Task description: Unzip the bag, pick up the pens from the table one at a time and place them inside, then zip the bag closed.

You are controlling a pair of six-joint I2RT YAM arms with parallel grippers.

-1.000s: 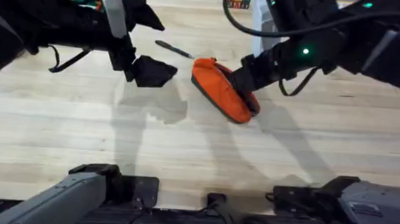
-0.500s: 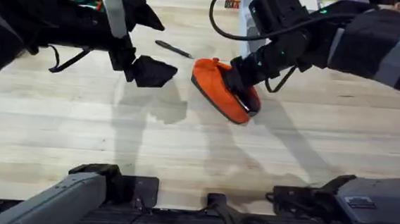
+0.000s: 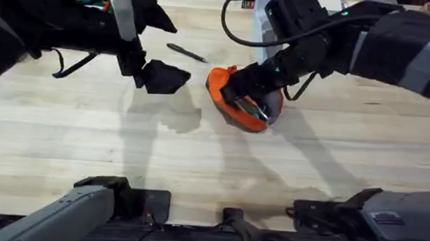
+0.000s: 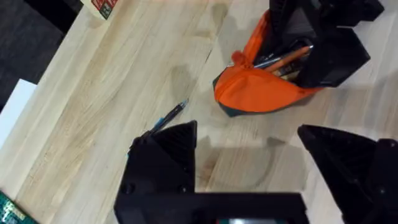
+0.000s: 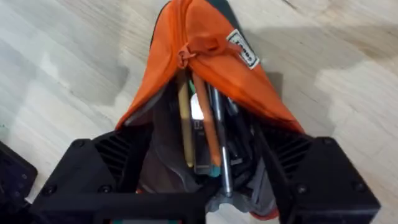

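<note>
Bag (image 3: pixel 239 98) sits in the middle of the counter (image 3: pixel 197 165), orange and partly unzipped, and its long side runs slantwise away from the robot. Its open mouth shows several pens and pencils already inside, and the red pull tab (image 5: pixel 198 46) sits partway along the zipper. The right claw (image 5: pixel 211 168) is right at the open end, with one finger on each side of the mouth, spread wide and holding the bag open. One dark pen (image 3: pixel 187 53) lies alone on the counter, just beyond the left claw (image 3: pixel 159 76) and off to the bag's left. That pen points slantwise too. The left claw hangs well above the counter, spread apart and empty. The left arm is much nearer to the pen, so it looks best placed to reach forward and grab it.
</note>
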